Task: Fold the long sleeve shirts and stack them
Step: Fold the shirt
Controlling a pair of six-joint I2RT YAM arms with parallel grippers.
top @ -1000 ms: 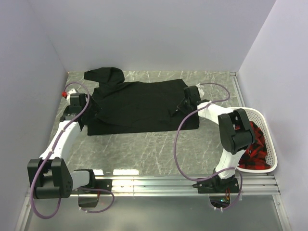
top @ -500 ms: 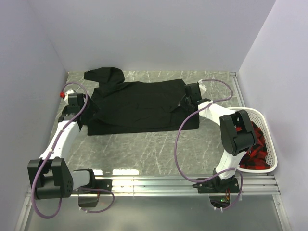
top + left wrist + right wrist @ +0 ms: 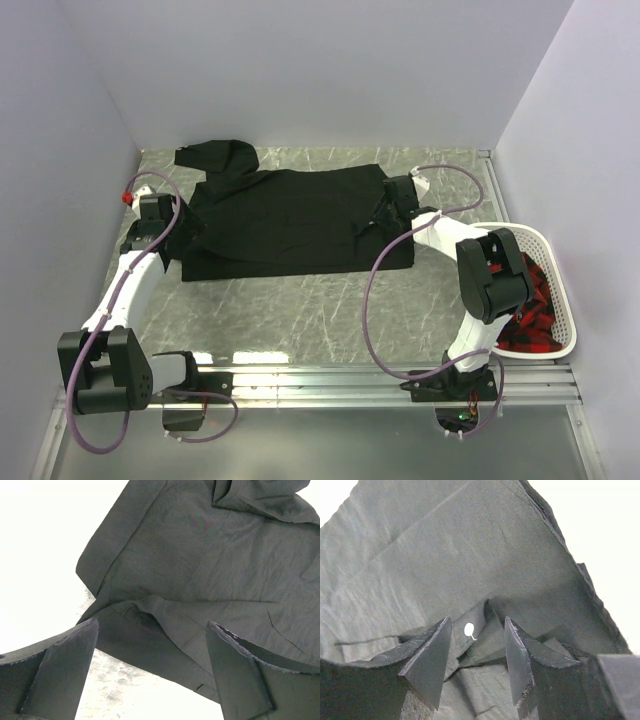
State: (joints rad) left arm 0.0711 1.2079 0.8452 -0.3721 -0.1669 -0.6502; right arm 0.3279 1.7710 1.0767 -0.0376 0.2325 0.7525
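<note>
Shirt (image 3: 290,215), plain black, lies spread on the table (image 3: 300,310) toward its far edge, roughly midway between the left and right edges. Its body forms a broad flat patch. A bunched sleeve (image 3: 215,157) trails off toward the far left corner.

The left tool (image 3: 185,228) sits at the shirt's left edge. In the left wrist view the left tool (image 3: 152,625) stands wide, with nothing between its fingers. Below the gap the shirt (image 3: 210,565) lies in a rumpled fold, with pale table showing to the left.

The right tool (image 3: 380,212) is at the shirt's right edge, near the far right corner of the cloth. In the right wrist view the right tool (image 3: 477,622) is partly parted, its fingers (image 3: 427,655) apart with a clear gap. A small raised ridge of the shirt (image 3: 445,550) stands in that gap and carries a pale button (image 3: 469,629). The fingers do not press on the ridge, so the cloth looks loose and not clamped.

A white basket (image 3: 560,260) stands at the right edge of the table, beside the right arm. Red and black plaid cloth (image 3: 530,310) lies inside it, well apart from the shirt.
</note>
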